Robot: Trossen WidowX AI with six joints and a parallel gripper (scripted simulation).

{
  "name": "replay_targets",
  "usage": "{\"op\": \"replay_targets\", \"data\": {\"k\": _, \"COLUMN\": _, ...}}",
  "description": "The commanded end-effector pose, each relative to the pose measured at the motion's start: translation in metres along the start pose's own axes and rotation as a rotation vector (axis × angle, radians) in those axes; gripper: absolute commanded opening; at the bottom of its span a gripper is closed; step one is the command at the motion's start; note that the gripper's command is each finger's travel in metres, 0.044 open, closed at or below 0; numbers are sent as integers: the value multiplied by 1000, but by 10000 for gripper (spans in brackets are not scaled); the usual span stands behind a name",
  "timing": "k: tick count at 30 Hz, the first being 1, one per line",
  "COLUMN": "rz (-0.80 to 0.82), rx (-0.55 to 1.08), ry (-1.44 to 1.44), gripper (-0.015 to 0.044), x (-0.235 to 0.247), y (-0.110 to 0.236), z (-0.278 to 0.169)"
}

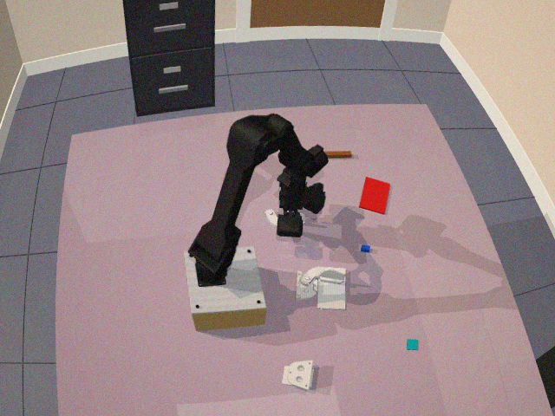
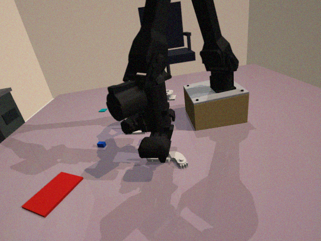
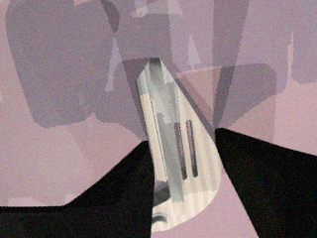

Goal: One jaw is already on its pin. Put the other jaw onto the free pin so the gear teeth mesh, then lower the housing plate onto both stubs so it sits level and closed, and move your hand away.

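Observation:
The loose white jaw [image 1: 270, 217] [image 2: 178, 157] [image 3: 206, 171] lies on the pink surface, its toothed round end beyond the fingers. My gripper [image 1: 290, 226] [image 2: 162, 154] [image 3: 182, 142] is low over it and shut on its body, one finger on each side. The white base [image 1: 331, 298] stands nearer the front in the top view; the other jaw [image 1: 323, 271] is on it, and a small round feature that looks like the free pin shows beside that jaw's round end. In the exterior view the arm hides most of the base. The housing plate [image 1: 293, 373] [image 2: 169, 93], with two round holes, lies apart.
A red panel [image 1: 375, 195] [image 2: 52, 194], a blue block [image 1: 365, 248] [image 2: 101, 144], a teal square [image 1: 412, 344] [image 2: 103, 110] and an orange-brown bar [image 1: 339, 154] lie around. The arm's box-shaped mount [image 1: 229, 320] [image 2: 220, 114] stands left of the base in the top view.

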State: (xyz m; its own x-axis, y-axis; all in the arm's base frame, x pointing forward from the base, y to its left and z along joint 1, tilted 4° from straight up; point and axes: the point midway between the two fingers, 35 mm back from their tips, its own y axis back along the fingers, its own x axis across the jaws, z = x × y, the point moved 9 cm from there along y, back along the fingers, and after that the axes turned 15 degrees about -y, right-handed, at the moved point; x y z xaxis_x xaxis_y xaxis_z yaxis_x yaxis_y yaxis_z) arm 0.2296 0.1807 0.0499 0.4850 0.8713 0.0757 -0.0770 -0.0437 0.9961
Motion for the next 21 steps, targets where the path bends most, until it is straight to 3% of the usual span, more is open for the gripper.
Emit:
{"op": "replay_targets", "data": {"k": 1, "rz": -2, "rx": -2, "ry": 1, "gripper": 134, "x": 0, "y": 0, "z": 0}}
{"op": "replay_targets", "data": {"k": 21, "rz": 1, "rx": 1, "ry": -1, "gripper": 134, "x": 2, "y": 61, "z": 1}}
